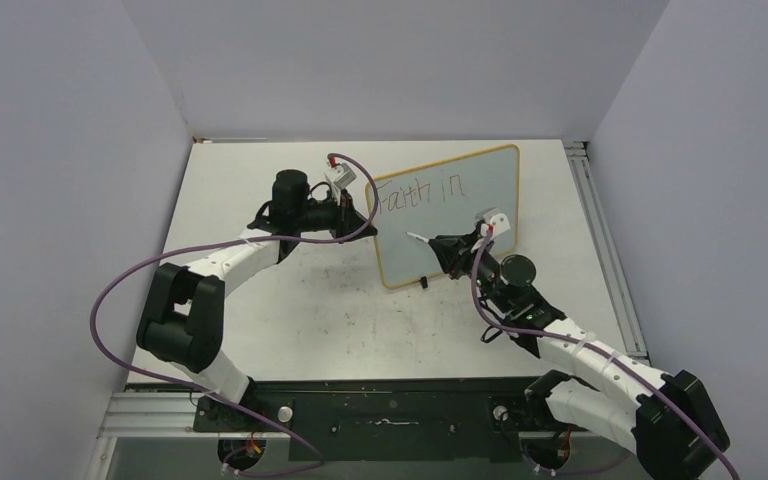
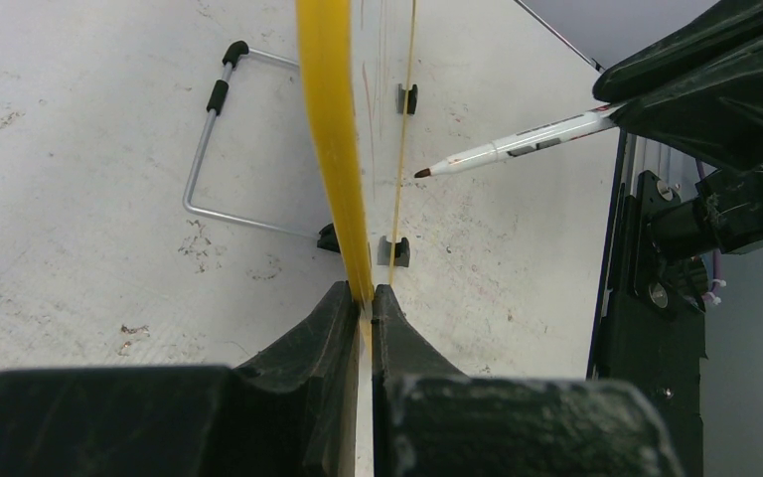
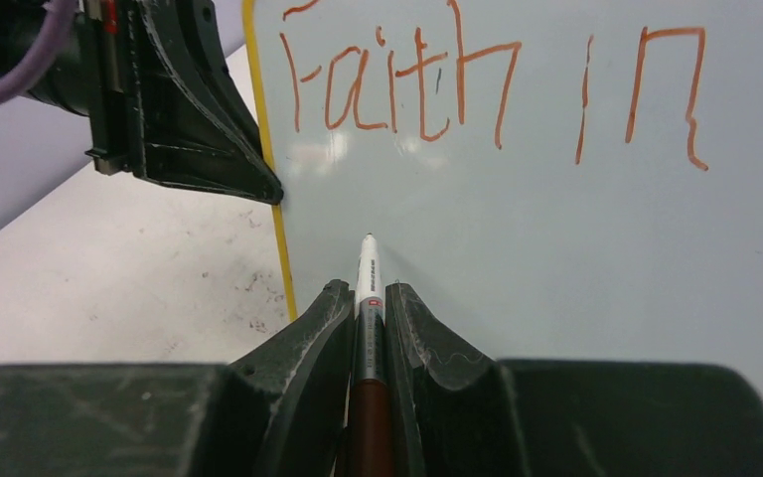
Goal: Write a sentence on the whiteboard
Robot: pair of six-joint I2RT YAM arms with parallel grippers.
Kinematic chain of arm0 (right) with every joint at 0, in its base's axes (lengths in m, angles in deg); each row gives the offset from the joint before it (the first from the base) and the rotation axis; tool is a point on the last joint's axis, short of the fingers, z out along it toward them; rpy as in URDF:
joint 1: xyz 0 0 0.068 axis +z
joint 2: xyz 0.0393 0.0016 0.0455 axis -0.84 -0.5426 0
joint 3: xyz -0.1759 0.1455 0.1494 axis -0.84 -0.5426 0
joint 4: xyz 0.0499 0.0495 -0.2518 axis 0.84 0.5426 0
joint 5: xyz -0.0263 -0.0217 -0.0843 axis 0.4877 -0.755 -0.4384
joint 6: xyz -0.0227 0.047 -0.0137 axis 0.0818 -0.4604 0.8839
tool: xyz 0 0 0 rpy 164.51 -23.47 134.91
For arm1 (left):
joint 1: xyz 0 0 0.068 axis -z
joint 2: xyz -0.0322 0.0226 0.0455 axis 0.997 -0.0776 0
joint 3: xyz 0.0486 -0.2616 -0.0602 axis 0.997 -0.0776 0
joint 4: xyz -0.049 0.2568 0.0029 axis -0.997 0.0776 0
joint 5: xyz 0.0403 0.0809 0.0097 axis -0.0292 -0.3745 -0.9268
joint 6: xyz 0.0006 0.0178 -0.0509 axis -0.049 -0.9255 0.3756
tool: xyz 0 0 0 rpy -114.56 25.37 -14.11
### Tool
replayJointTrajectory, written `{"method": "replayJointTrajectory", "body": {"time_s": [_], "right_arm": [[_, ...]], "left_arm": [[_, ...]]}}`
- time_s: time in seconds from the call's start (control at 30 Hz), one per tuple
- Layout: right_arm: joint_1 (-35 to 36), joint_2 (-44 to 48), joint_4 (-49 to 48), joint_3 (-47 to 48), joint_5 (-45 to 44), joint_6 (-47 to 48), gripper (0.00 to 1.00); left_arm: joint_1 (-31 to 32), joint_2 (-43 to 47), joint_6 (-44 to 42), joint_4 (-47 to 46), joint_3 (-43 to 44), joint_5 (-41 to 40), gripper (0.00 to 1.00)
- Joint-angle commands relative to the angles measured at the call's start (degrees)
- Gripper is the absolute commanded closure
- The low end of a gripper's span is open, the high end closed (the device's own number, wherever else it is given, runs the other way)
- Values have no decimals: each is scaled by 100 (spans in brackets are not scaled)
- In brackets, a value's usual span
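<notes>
From above, the small white whiteboard (image 1: 460,225) with rounded corners and a thin yellow wooden frame stands upright, turned at an angle, near the middle of the scuffed white table (image 1: 260,300). The sentence (image 1: 420,192) in thin reddish-brown marker reads "Faith in" on one line across the top. The left gripper (image 1: 365,215) meets the board's left edge, and the right gripper (image 1: 442,246) points a white-barrelled marker (image 1: 418,238) at the blank area below the writing. The finger positions are too small to judge from here.

In the left wrist view, the left gripper's black fingers (image 2: 343,318) are clamped on the yellow frame, which is seen edge-on. No writing can be read at this angle. The marker's dark tip sits just beside the board face, and contact cannot be judged. A bent metal wire stand (image 2: 204,149) lies behind the board, and two small black feet (image 2: 394,248) show at the base.

In the right wrist view, the right gripper's fingers (image 3: 318,328) are closed on the marker's barrel. The small print on the barrel is illegible. "Faith in" is clear, though the tops of the "F" and "h" are cut off by the top of the frame.
</notes>
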Motion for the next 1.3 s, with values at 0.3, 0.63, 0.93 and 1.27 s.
{"method": "replayJointTrajectory", "body": {"time_s": [0.3, 0.63, 0.93, 1.27], "right_arm": [[68, -477, -799, -90, -426, -53, 95], [67, -277, -494, -168, -1000, 25, 95], [69, -49, -370, -215, -1121, 59, 95], [72, 89, -733, -112, -567, -24, 95]], "left_arm": [[-3, -4, -60, 24, 263, 142, 100], [-3, 5, -60, 28, 269, 137, 100], [-3, 22, -51, 28, 260, 140, 100], [5, 22, -51, 28, 266, 146, 100]]}}
